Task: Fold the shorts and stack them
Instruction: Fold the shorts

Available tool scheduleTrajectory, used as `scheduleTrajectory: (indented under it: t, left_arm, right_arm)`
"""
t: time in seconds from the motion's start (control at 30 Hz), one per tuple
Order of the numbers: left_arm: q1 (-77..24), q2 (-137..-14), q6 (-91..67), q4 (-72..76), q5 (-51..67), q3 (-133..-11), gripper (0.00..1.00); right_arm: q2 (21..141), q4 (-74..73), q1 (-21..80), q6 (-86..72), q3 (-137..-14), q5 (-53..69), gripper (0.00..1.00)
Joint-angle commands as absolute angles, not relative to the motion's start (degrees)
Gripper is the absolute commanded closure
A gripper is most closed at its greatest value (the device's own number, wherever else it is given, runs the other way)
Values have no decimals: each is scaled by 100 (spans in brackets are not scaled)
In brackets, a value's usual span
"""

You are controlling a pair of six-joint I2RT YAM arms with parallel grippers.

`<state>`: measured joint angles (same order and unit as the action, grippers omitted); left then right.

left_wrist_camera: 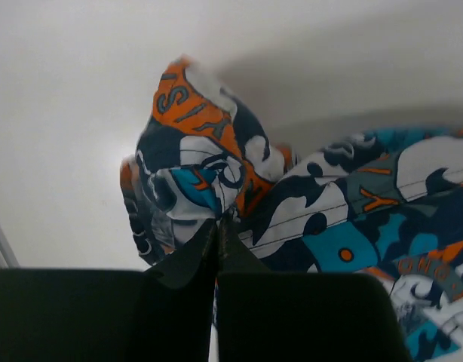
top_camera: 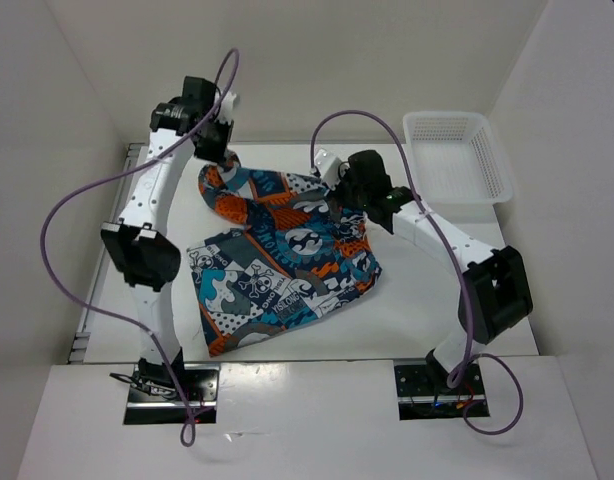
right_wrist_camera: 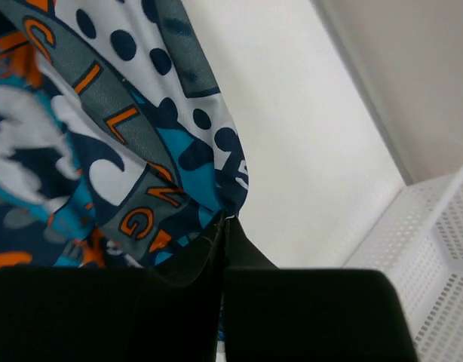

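1. Closest in, right under the wrist lens, the left tool (left_wrist_camera: 216, 230) is pinched fully shut on a bunched orange-and-white corner of the shorts (top_camera: 287, 260). No gap shows between its jaws, and the cloth balloons out just beyond the tips.
2. Same story on the other side: the right tool (right_wrist_camera: 225, 221) is clamped tight on a hem fold with a dotted patch and a grey lettered band. Bare worktop (top_camera: 437, 300) runs behind it.
3. From above, the left tool holds its corner up towards the far-left corner of the worktop. The right tool holds its corner near the middle of the far edge. The white basket (top_camera: 457, 155) sits well apart in the far-right corner.
4. The shorts lie left of the worktop's centre. The held edge is strung left to right between the two tools, roughly parallel to the far edge and sagging a little in between.
5. Here's the relation that matters: everything below that held edge lies towards the near edge from both tools, draping down and spreading flat almost all the way to the near edge.
6. So the fold, as I read it, runs far to near, with both corners carried together over the flat half. Neither arm is clearly nearer, since each already has its own end.
7. One risk to watch is that sag, which could wrinkle if the tools drift closer to each other.
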<state>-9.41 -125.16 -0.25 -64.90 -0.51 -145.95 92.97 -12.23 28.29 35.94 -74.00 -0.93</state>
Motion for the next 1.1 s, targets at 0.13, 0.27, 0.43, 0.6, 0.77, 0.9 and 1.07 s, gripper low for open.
scheduleTrajectory:
  t: [0.13, 0.27, 0.43, 0.6, 0.77, 0.9, 1.07]
  left_arm:
    - [-1748, -9626, 0, -5449, -554, -9653, 100]
    - [-1801, -9045, 0, -5572, -606, -8721, 100]
    - [-1863, -8280, 0, -5887, -396, -7753, 86]
    - [-1863, -7568, 0, -6863, 526, -6725, 33]
    - [-1776, -7093, 0, -6141, -463, -6004, 28]
    - [-1267, -7539, 0, -5239, -783, -6045, 28]
    - [-1116, -8481, 0, -4651, -685, -6451, 24]
  right_arm:
    - [8525, -2285, 3076, 4236, -6847, 360, 100]
    - [8288, -2671, 3260, 4622, -6610, 597, 100]
    - [8095, -3295, 3550, 5079, -6285, 711, 100]
    - [7919, -3410, 3823, 5414, -5731, 431, 84]
    - [7805, -3349, 3823, 5466, -5415, 308, 59]
    - [7805, -3051, 3823, 5467, -5229, 72, 58]
    - [7805, -2892, 3823, 5537, -5116, -132, 44]
